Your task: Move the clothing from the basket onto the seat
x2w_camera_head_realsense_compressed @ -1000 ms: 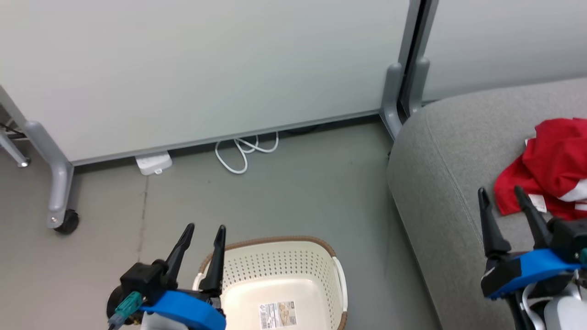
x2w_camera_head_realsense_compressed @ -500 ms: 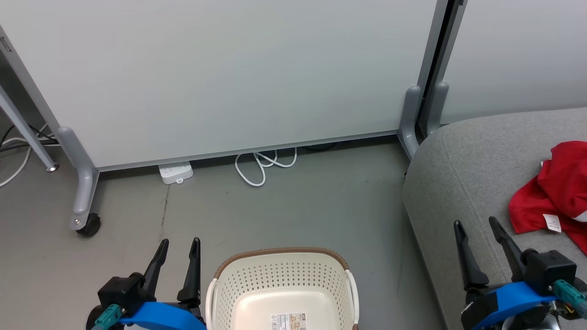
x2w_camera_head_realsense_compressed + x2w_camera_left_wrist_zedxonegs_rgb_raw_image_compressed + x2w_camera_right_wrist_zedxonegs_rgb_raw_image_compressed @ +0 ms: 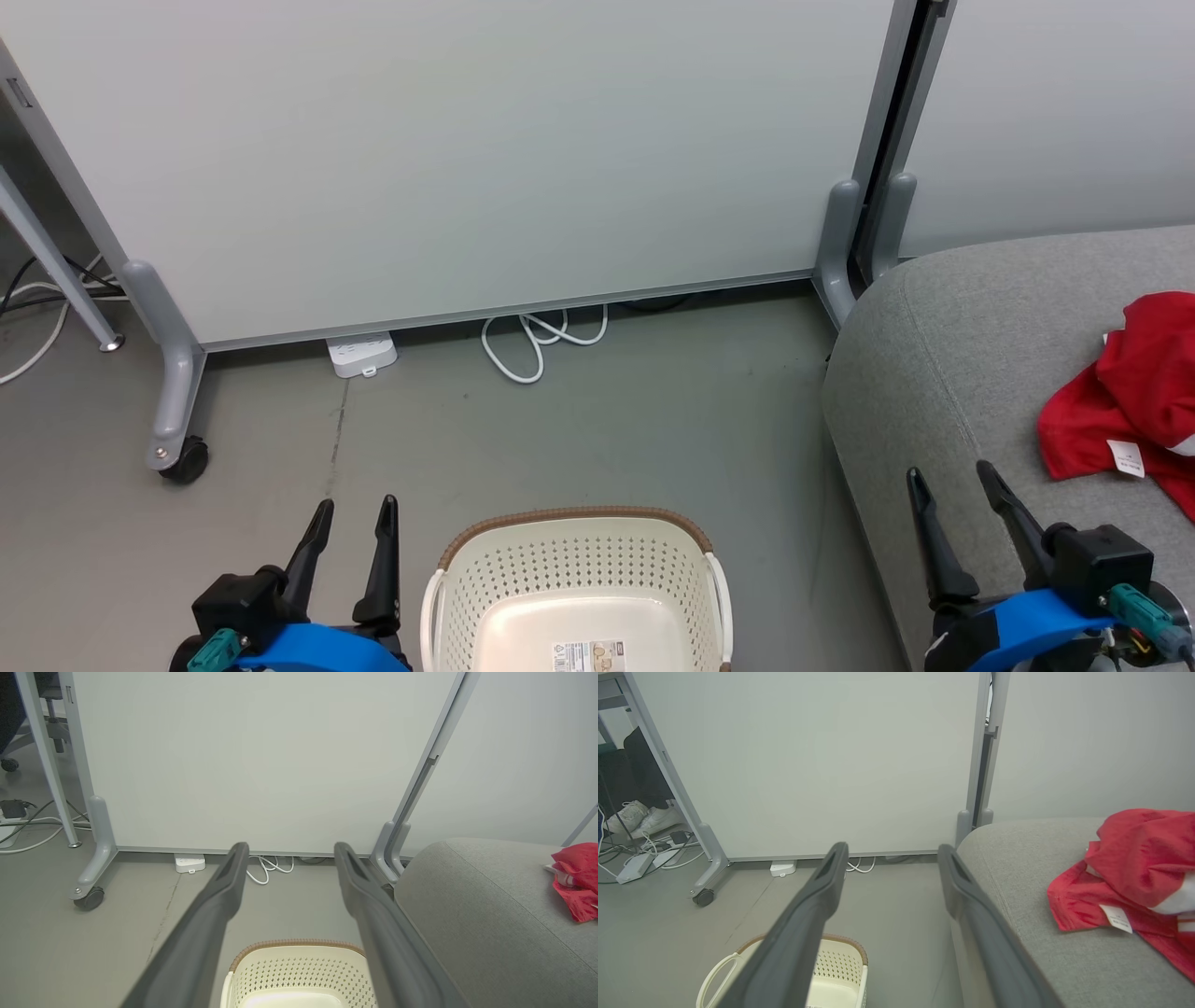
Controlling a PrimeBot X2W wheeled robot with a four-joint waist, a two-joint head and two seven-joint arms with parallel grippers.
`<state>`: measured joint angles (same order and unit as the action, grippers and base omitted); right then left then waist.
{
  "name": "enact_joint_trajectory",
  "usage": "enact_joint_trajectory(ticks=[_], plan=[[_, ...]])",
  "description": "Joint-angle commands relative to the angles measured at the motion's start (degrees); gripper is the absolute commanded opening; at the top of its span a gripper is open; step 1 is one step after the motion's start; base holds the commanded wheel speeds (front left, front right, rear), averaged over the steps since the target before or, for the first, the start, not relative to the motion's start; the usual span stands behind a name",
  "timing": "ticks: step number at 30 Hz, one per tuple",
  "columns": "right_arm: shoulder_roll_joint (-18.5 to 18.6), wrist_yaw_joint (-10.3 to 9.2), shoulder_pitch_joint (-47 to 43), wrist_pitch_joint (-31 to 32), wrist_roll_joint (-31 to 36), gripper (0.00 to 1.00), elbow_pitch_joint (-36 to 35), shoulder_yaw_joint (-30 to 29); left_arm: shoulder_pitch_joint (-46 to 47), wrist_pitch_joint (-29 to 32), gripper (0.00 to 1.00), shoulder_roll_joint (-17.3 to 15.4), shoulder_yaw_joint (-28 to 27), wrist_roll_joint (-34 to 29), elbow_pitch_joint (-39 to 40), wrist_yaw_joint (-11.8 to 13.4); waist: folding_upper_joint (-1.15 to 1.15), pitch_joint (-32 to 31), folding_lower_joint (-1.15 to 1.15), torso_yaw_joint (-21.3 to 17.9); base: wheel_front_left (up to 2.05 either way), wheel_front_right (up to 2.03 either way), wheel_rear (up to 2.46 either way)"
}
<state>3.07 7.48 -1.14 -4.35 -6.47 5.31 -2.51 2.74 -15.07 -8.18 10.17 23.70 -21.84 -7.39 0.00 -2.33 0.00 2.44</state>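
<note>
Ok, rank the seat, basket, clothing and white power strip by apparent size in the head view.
1. seat: largest, though cropped.
2. basket: near part cropped.
3. clothing: cropped at the right edge.
4. power strip: smallest, but farthest away, so true size is unsure.

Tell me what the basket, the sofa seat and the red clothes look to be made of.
Oval cream-white basket: looks like moulded matte plastic, walls punched with holes; brown rim looks woven. Big grey seat cushion: woven upholstery fabric, stitched seam. Bright-red clothing: thin soft cloth, crumpled in folds, sewn white label.
</note>
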Motion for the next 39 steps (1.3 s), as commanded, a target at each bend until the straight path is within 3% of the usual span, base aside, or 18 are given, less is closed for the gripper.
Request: enact_joint_trajectory(ticks=[1,8,9,15,39], plan=[[-0.22,0.03,-0.65,0.05,-0.43,1.00,0.18,0.13,-0.27,-0.15,1.00,0.13,-0.20,-0.21,-0.13,-0.16,0.00,-0.01,0.00,-0.01,0.00,0.00,0.00],[-0.23,0.02,-0.50,0.03,-1.34,1.00,0.46,0.91,-0.58,-0.15,1.00,-0.09,0.27,-0.12,-0.60,-0.16,0.00,-0.15,0.00,-0.21,0.00,0.00,0.00],[-0.10,0.01,0.00,0.00,-0.98,0.00,0.50,0.87,-0.25,0.01,0.00,-0.03,0.13,0.01,-0.51,0.00,0.00,-0.16,0.00,-0.21,0.00,0.00,0.00],[-0.26,0.00,-0.74,0.35,-1.54,0.00,3.73,0.89,-2.52,0.48,0.00,0.75,0.04,0.39,-3.04,0.01,0.00,-0.17,0.01,-0.24,0.00,0.00,0.00],[-0.22,0.00,1.82,3.41,-26.08,0.00,5.07,-0.58,-0.54,6.62,0.00,2.06,-4.91,20.24,0.24,-0.03,0.00,0.33,0.01,-0.65,0.00,0.00,0.00]])
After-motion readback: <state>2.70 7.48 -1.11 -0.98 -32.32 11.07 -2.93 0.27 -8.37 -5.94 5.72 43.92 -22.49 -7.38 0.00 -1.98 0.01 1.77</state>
